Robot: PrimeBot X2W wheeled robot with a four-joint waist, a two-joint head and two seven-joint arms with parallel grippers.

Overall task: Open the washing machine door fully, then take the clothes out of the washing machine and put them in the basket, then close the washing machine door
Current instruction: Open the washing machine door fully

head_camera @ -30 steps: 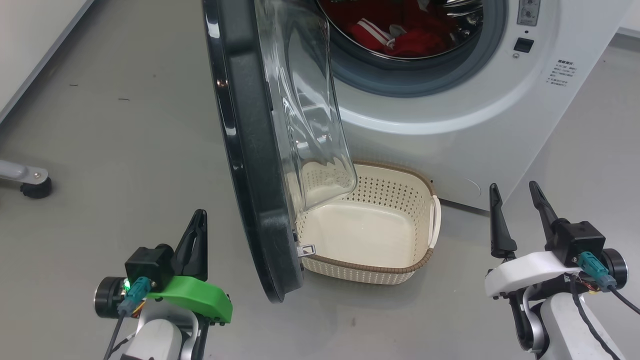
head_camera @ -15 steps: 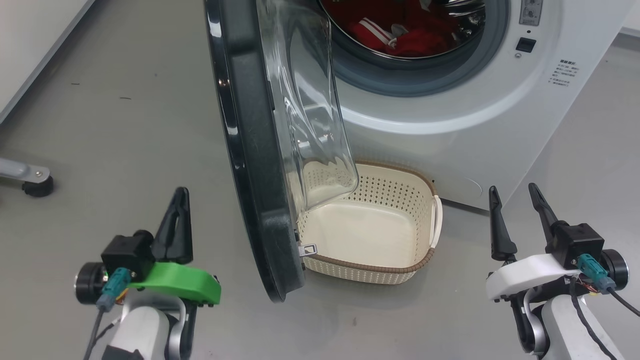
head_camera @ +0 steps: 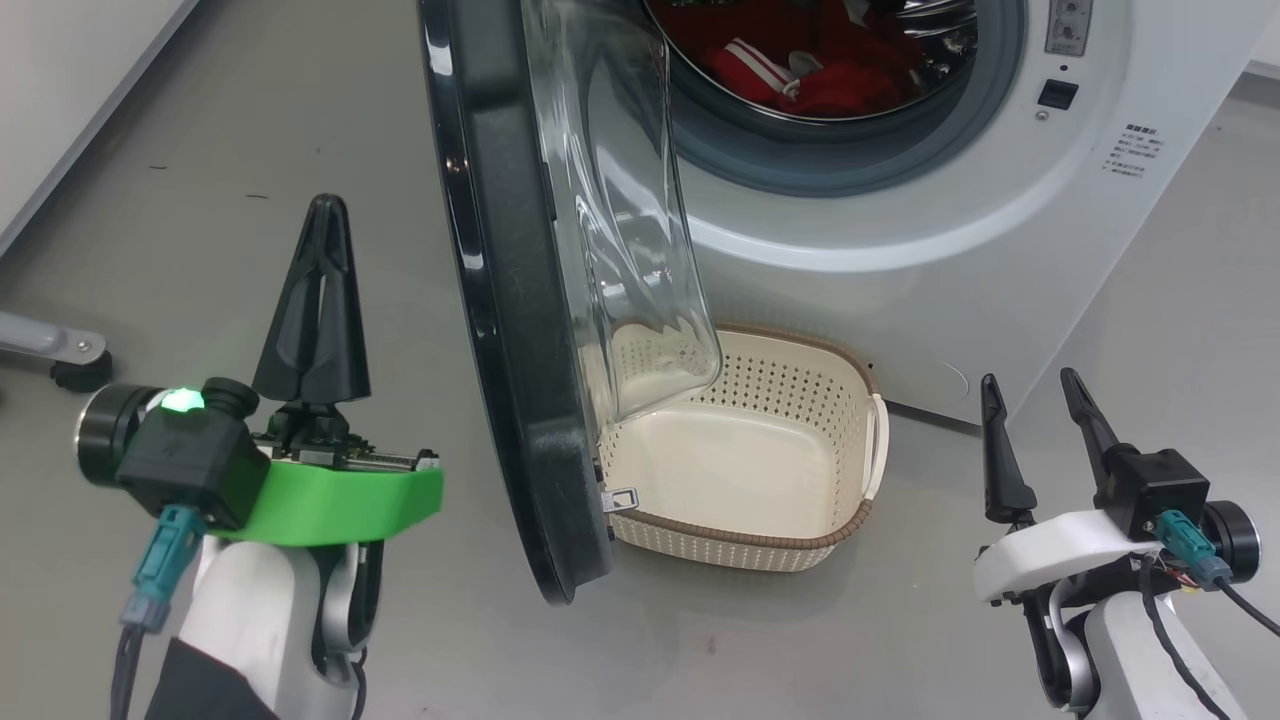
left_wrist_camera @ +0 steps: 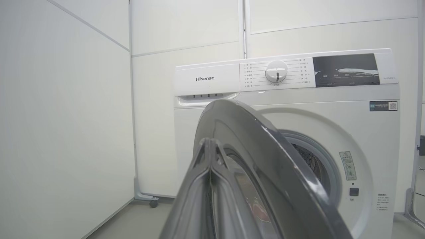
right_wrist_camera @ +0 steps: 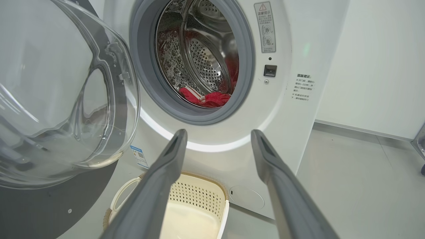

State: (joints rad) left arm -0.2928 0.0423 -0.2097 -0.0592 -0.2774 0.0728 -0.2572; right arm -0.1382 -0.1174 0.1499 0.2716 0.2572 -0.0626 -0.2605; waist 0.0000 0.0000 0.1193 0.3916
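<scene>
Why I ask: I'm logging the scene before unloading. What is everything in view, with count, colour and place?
washing machine: one, white, against the wall, drum facing the robot
door: one, black rim with clear glass bowl, swung part-way open, its lower edge in front of the basket's left side
clothes: number cannot be told, red with white stripes, inside the drum
basket: one, cream with brown rim, on the floor in front of the machine
metal leg: one, grey with black foot, on the floor at far left
floor: one, grey, underneath everything
left end effector: one, dark fingers on green mount, shut, left of the door
right end effector: one, dark fingers on white mount, open, right of the basket
</scene>
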